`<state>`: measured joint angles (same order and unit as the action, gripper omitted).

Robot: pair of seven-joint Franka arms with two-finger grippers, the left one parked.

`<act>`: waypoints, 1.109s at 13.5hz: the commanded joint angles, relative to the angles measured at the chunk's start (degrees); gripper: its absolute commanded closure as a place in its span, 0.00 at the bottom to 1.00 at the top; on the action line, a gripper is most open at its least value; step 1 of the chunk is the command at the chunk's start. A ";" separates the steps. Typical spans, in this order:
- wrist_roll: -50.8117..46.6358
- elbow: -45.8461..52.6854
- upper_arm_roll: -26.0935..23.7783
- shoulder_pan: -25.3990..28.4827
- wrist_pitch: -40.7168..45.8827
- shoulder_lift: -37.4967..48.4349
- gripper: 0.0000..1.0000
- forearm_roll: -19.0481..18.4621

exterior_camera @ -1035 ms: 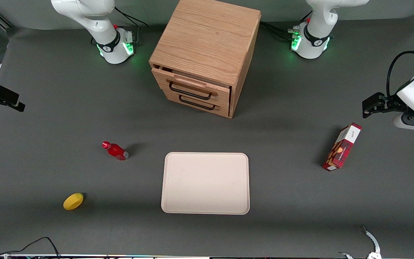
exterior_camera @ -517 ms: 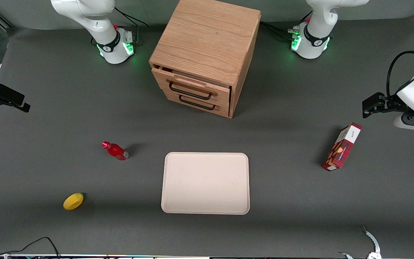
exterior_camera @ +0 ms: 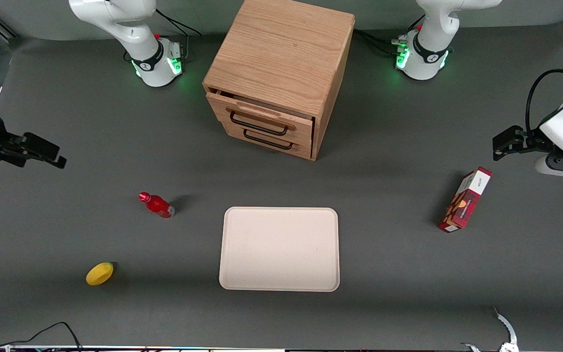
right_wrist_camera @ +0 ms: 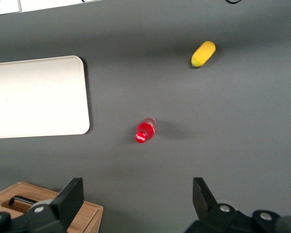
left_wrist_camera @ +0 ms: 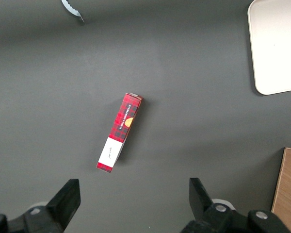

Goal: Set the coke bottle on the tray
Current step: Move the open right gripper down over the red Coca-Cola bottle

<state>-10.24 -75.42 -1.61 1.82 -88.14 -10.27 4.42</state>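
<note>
The coke bottle [exterior_camera: 156, 205], small and bright red with a red cap, stands on the dark table beside the tray; it also shows in the right wrist view [right_wrist_camera: 146, 129]. The tray [exterior_camera: 279, 248], pale cream-pink with rounded corners, lies flat and bare nearer the front camera than the wooden cabinet; its rim shows in the right wrist view [right_wrist_camera: 85, 92]. My right gripper [exterior_camera: 42, 151] is open and empty, high above the table at the working arm's end, well apart from the bottle. Its fingers [right_wrist_camera: 70, 196] stand wide apart.
A wooden drawer cabinet [exterior_camera: 276, 73] stands at the table's back middle, its top drawer slightly open. A yellow lemon-like fruit [exterior_camera: 99, 273] lies nearer the front camera than the bottle. A red-and-white box [exterior_camera: 465, 199] lies toward the parked arm's end.
My right gripper has moved in from the table's edge toward the bottle and a little nearer the front camera. The bottle and tray have not moved.
</note>
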 commanded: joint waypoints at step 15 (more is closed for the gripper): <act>-2.77 -31.26 -4.01 3.02 -27.42 4.03 0.00 -6.62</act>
<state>-11.29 -99.94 -4.99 4.77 -111.23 -9.81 -0.67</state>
